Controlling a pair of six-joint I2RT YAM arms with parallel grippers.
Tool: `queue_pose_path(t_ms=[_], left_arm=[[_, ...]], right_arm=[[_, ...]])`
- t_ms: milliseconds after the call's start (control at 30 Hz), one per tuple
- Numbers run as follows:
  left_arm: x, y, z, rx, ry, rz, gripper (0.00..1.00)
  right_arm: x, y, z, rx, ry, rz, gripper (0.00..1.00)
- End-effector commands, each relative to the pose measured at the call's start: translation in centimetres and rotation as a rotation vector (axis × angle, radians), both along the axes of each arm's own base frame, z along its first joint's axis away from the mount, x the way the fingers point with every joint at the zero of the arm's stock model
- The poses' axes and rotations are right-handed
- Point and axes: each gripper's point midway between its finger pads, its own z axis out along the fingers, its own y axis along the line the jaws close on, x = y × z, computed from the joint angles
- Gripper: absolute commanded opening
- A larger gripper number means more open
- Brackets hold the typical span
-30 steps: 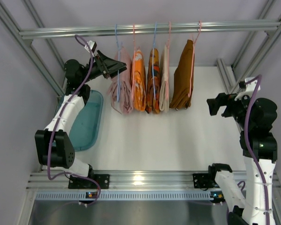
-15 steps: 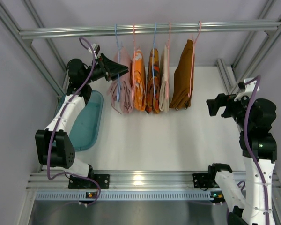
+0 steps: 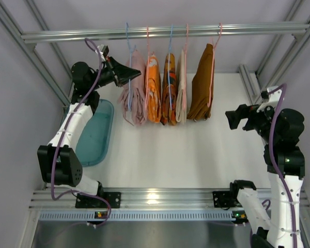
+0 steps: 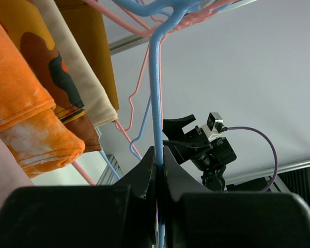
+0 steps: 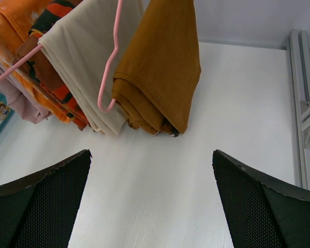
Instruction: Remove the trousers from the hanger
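view from above a white table [image 3: 186, 155] with a metal rail [image 3: 165, 32] across the far side, five garments hanging from it on wire hangers. a second earlier the left gripper [image 3: 125, 76] stood about half open beside the leftmost garment; at this moment its jaws had closed fully, and the left wrist view showed them pinched on the thin upright wire of the blue hanger [image 4: 156, 93], with no cloth between them. that meant the hanger was held, which looked like steadying it or getting ready to lift it off the rail; the trousers themselves had not come off. the pink trousers [image 3: 138, 103] hung on this blue hanger at the left end of the row, just beside the gripper. they were folded over the hanger, so their long axis ran straight down from the rail toward the table, loose ends pointing down, flat faces turned left and right. the orange trousers [image 3: 153, 90] hung the same way on the next hanger to the right, touching the pink pair, untouched by either arm. the right gripper [image 3: 235, 118] hovered well apart at the right side of the table, jaws spread wide and holding nothing, aimed toward the garments.
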Motion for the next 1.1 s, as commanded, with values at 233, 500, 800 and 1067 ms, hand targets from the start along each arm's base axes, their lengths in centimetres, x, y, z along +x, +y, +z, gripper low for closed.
queue_pose_path(t_ms=[233,500,800,1067], left_arm=[[-3.5,0.6,9.2,-0.017,-0.37,0.053,0.0],[-5.5,1.0,9.4,0.031,-0.404,0.087,0.0],[-9.8,1.7,6.3,0.096,-0.381,0.119,0.0],[-14.0,2.7,4.1,0.169,-0.417,0.191,0.0]], right_arm=[[-0.3,1.0,0.7,0.026,-0.026,0.062,0.99],[-1.1,2.4,1.2,0.074,-0.024,0.13,1.0],[-3.2,6.2,5.2,0.291,-0.08,0.308,1.0],[-6.0,9.2,14.8,0.45,-0.136,0.488,0.99]])
